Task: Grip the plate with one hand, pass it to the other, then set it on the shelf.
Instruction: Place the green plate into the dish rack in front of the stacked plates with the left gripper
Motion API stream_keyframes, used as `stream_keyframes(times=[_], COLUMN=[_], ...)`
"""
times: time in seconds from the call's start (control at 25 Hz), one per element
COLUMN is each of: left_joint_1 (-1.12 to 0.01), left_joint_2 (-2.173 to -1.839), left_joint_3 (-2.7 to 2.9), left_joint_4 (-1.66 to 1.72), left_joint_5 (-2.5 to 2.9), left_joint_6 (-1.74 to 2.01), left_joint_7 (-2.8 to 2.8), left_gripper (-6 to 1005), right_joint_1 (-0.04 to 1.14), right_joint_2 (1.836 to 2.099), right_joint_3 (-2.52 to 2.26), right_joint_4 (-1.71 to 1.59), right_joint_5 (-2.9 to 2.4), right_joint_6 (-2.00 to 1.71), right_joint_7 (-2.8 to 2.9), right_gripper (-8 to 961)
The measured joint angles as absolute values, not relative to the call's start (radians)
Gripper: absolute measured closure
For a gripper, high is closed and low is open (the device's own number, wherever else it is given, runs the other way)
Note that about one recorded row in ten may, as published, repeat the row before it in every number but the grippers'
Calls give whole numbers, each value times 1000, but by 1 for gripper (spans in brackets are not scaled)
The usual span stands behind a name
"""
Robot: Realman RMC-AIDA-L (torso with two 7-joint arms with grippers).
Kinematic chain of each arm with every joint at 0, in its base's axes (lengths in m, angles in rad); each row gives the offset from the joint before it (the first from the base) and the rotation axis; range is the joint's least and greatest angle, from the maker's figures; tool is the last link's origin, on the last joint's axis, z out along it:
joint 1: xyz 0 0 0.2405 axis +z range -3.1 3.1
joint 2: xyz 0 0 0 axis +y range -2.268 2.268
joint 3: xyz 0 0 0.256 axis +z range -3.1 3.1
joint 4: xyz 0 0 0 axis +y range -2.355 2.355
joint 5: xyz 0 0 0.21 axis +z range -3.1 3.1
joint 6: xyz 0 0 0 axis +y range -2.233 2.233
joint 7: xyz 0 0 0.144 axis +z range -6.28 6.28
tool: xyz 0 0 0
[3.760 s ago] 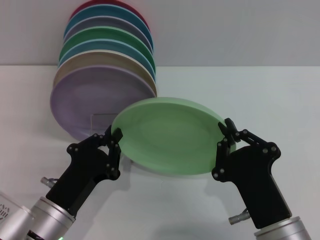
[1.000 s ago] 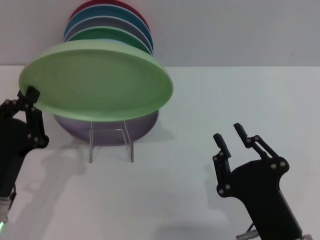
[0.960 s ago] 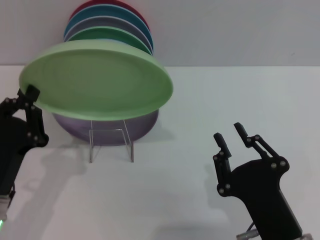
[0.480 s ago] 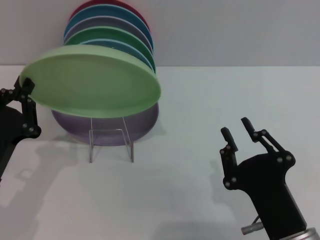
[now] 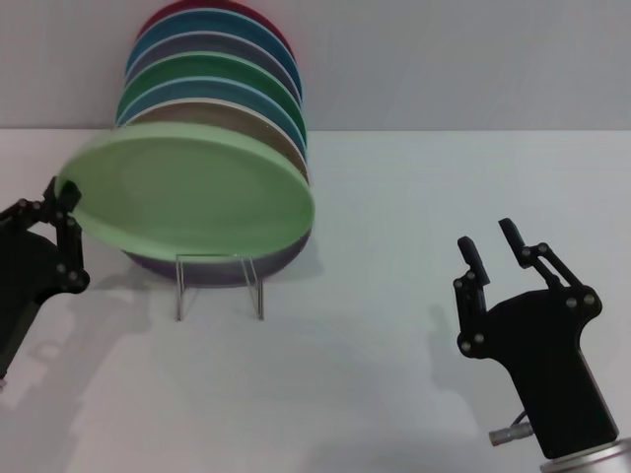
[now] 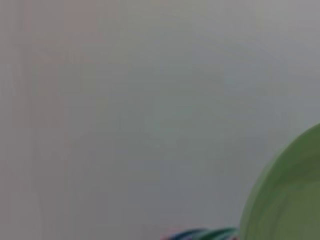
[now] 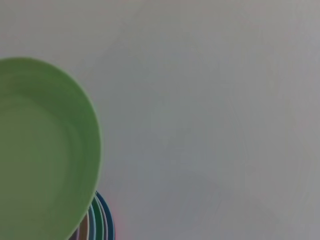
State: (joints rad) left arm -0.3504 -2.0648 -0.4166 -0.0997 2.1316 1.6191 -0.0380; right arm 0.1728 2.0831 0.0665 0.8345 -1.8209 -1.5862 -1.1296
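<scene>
plate [image 5: 187, 192]: You have the light green plate held up in the air over the front of the shelf, face tilted up and toward the camera, in front of the stacked plates and hiding most of the lilac one.
left gripper [image 5: 65, 202]: It sits at the far left, jaws pinching the plate's left rim and nothing else, so you carry the whole plate from one edge.
right gripper [image 5: 493, 251]: It is well apart on the right, low over the table [image 5: 414, 197], jaws spread and holding nothing.
handling: Judge the plate as stiff, fairly light and smooth. A rim pinch lets it pivot, so keep your tilting slow. It looks breakable or at least prone to clatter against its neighbours.
where to hold: The rim is your only practical grip; the shallow middle offers nothing to clamp.
shelf [image 5: 219, 284]: A small clear stand with thin wire legs, much narrower than the plates. Only its low front part shows below the plate.
what it holds: A leaning row of plates [image 5: 222, 74], with red at the back, then blues, a darker green, tan and lilac in front. Any free slot is hidden from you.
</scene>
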Motion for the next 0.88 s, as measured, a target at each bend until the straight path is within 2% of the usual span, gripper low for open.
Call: stream_keyframes(times=[0.88], left_joint_1=[-370], left_joint_2=[-2070], left_joint_3=[-371], left_joint_4=[-104], left_joint_5=[2134], left_joint_6=[1441], left_joint_7=[14], left_gripper=[846], right_joint_1=[181], right_joint_2=[2082], right_joint_3=[78], right_joint_4=[822], right_joint_5=[-1817], right_joint_6=[-1583], right_joint_7=[-1132], right_gripper=[588])
